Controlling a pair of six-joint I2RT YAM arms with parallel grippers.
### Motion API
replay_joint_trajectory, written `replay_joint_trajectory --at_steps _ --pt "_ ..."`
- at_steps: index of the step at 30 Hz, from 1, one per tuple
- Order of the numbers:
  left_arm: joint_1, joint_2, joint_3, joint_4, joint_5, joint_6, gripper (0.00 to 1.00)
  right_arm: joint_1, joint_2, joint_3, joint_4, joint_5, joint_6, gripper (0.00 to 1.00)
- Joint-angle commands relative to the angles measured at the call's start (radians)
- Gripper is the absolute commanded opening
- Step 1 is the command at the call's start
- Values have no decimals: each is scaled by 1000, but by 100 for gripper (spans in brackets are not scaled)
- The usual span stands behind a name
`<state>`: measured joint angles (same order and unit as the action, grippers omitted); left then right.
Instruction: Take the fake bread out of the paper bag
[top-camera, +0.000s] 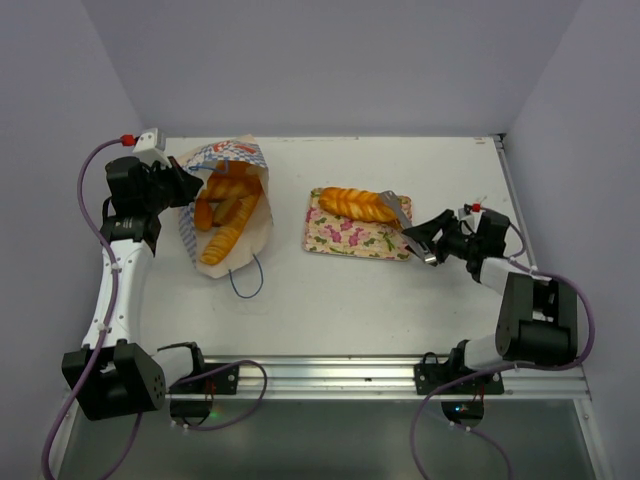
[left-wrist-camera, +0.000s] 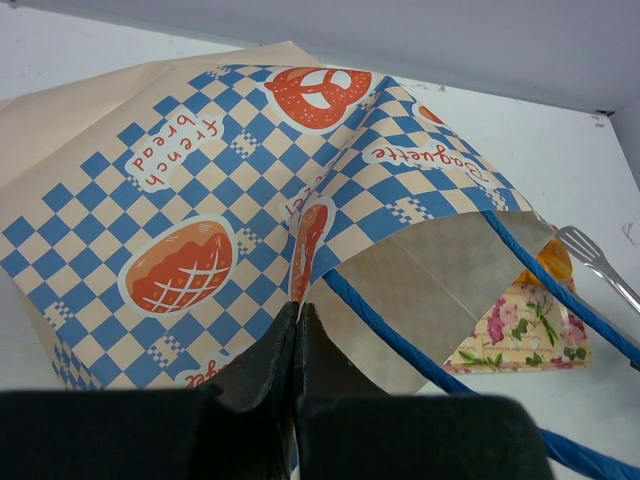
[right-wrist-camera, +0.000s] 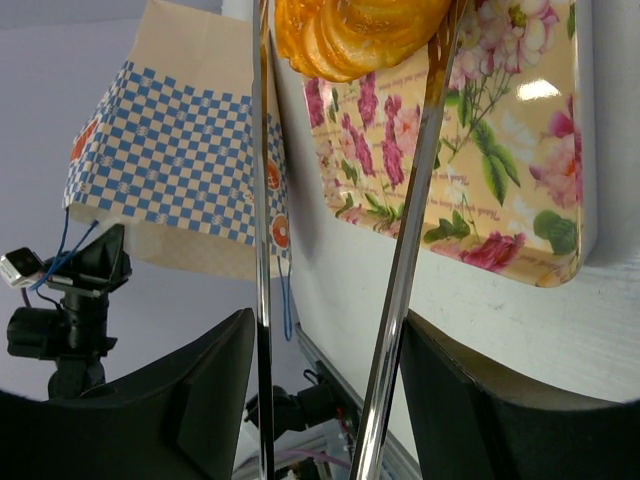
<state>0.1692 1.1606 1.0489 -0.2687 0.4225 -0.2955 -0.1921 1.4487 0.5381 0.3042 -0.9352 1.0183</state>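
The paper bag (top-camera: 228, 160) lies on its side at the left with its mouth toward me, and several golden fake breads (top-camera: 226, 214) show inside. My left gripper (top-camera: 193, 187) is shut on the bag's upper mouth edge (left-wrist-camera: 298, 290), holding it up. Its blue cord handle (left-wrist-camera: 400, 340) hangs beside the fingers. A braided bread (top-camera: 353, 203) lies on the floral tray (top-camera: 350, 238). My right gripper (top-camera: 428, 246) holds metal tongs (top-camera: 398, 210). In the right wrist view the tongs' arms (right-wrist-camera: 408, 220) straddle the end of that bread (right-wrist-camera: 350, 30).
The tray (right-wrist-camera: 500, 150) sits at the table's middle right, about a hand's width from the bag (right-wrist-camera: 170, 170). A second blue handle loop (top-camera: 246, 280) lies on the table in front of the bag. Walls close the table at the back and both sides.
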Motion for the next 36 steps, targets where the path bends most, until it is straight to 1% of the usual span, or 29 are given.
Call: replay_joint_trajectory --at_steps 1,2,4,7,10,14,15,18,22,24,28,32,36 --pt "6 -18 7 16 -2 18 0 -18 -57 66 -149 -70 -112 62" --pt "6 -18 7 16 -2 16 0 -23 -60 75 -216 -74 -154 62" --pt "6 -18 7 17 -2 15 0 -36 -68 92 -267 -89 -188 61" --pt "6 -18 7 19 -1 16 0 -50 -77 99 -290 -103 -201 59" --pt "7 -18 7 19 1 15 0 -56 -83 99 -301 -111 -213 55" --pt "6 -19 7 19 2 15 0 -61 -94 106 -342 -125 -227 46" --pt "7 -19 7 19 2 15 0 -63 -97 111 -353 -126 -234 41" --pt "6 -21 5 20 2 15 0 -66 -103 114 -370 -136 -242 35" --pt "7 -21 8 20 2 15 0 -72 -114 117 -389 -152 -245 31" --pt "6 -21 10 17 2 16 0 -79 -129 131 -415 -171 -259 30" --pt "6 -19 11 19 4 15 0 -104 -148 164 -542 -189 -322 30" --pt "6 -18 13 20 5 15 0 -138 -139 191 -664 -197 -432 31" --pt "7 -18 11 20 7 13 0 -156 -114 217 -737 -195 -498 38"
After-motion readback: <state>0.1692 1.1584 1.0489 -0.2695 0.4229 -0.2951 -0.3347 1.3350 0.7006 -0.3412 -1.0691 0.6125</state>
